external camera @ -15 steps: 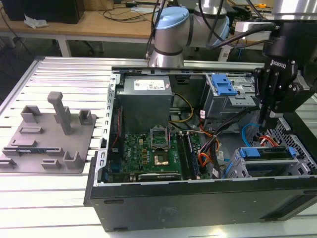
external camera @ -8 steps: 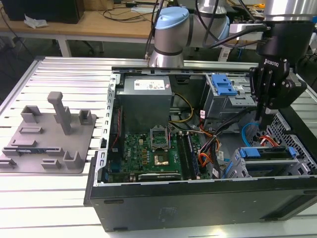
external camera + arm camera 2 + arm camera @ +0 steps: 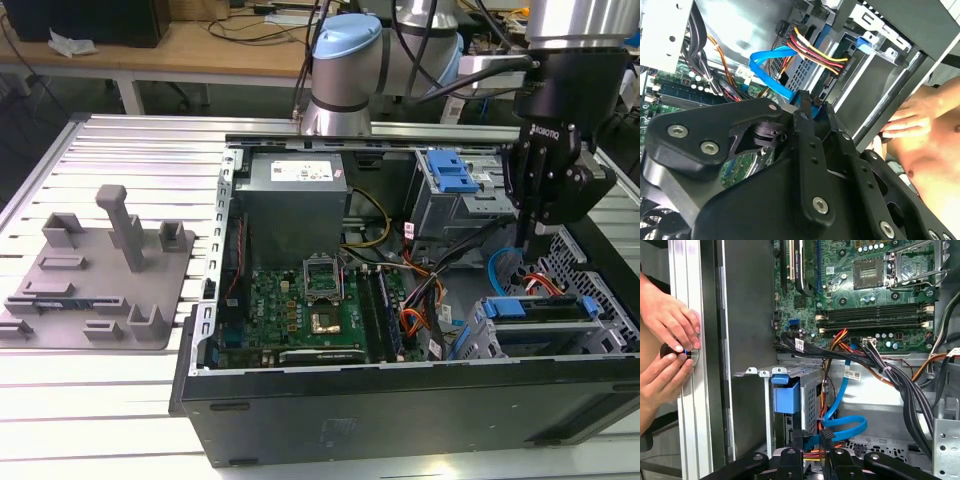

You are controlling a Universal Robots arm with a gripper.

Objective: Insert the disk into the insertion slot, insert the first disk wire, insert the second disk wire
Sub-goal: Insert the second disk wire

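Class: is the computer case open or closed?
Open: the case has no side cover, and the motherboard lies exposed.

The computer case [image 3: 400, 400] is lying open on the tabletop [image 3: 130, 150], a fixture plate [image 3: 95, 275] sitting to the exterior view's left of it; the drive cage [image 3: 540, 330] is sitting inside, at the exterior view's right.

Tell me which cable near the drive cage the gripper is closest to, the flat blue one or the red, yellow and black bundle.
The flat blue cable. In the second wrist view it loops down to the fingers, while the red, yellow and black bundle plugs in farther off.
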